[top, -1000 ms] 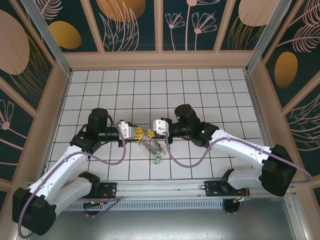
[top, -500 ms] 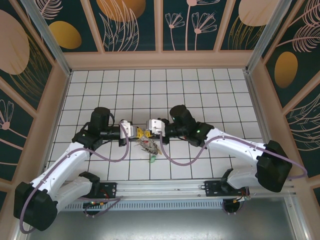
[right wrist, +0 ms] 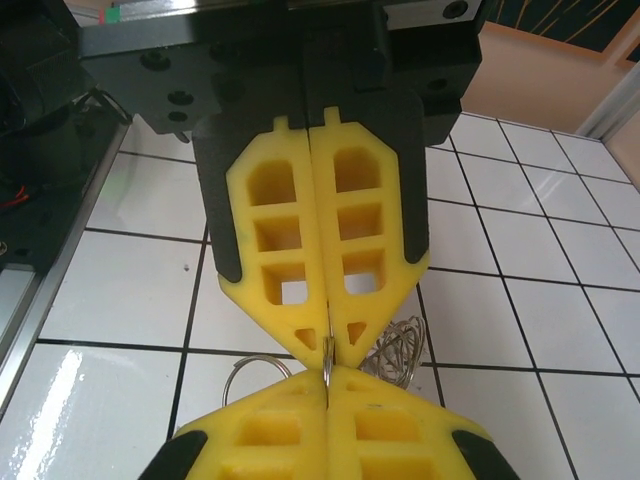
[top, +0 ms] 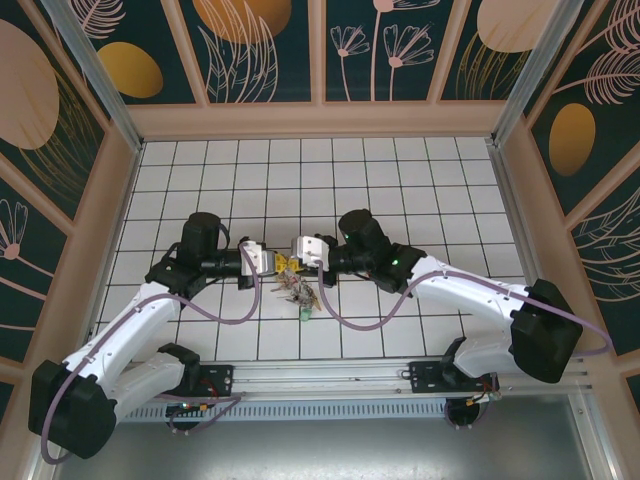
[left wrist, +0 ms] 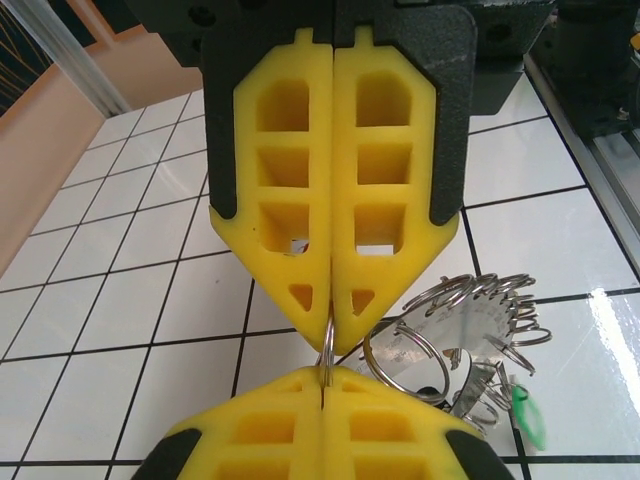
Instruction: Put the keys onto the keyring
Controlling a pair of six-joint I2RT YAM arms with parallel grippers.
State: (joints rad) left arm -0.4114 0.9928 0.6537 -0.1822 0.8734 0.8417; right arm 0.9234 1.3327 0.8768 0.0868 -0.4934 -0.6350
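Observation:
Edge-on between the two yellow-tipped grippers sits the thin silvery keyring (left wrist: 327, 350), pinched from both sides. My left gripper (left wrist: 325, 376) is shut on its near edge, and my right gripper (left wrist: 333, 335) is shut on the far edge, tip to tip. From above, the left gripper (top: 277, 265) and right gripper (top: 294, 262) meet over the middle tiles. A bunch of silvery keys (left wrist: 468, 352) with several small rings hangs beside the jaws, one with a green head (left wrist: 527, 420). The right wrist view shows the keyring (right wrist: 327, 358) between my right gripper (right wrist: 327, 378) and the left gripper (right wrist: 325, 342).
The white tiled floor (top: 420, 180) is walled by wooden panels on three sides. A metal rail (top: 330, 378) with the arm bases runs along the near edge. Purple cables loop beside both arms. The green-headed key (top: 304, 313) hangs lowest, toward the rail.
The right gripper has moved a little to the left until the grippers' tips touch. The left gripper has closed on the ring. The key bunch shifted left with the right gripper.

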